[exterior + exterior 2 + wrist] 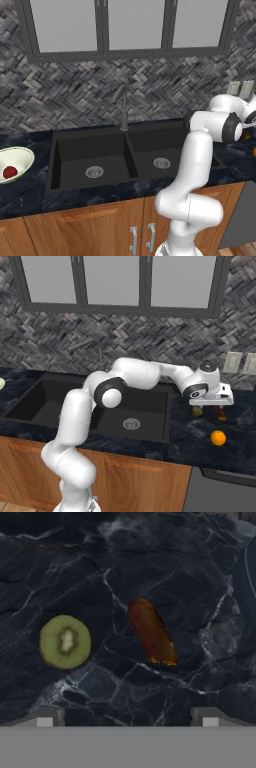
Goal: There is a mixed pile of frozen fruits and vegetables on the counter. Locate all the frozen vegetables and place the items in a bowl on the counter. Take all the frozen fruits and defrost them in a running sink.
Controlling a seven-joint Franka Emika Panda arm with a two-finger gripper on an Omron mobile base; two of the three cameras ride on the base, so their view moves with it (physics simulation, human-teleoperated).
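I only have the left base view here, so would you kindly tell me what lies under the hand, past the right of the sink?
Observer: A reddish-brown oblong item lies on the counter, below the gripper.
Operator: Anything beside it?
Observer: Yes, a kiwi slice, apart from it.
Operator: Are the jaws open?
Observer: Open, holding nothing.
Operator: And the orange ball?
Observer: The orange ball sits nearer the counter's front edge.

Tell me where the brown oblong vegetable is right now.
The brown oblong lies on the counter right of the sink, under the open gripper, beside the kiwi slice.
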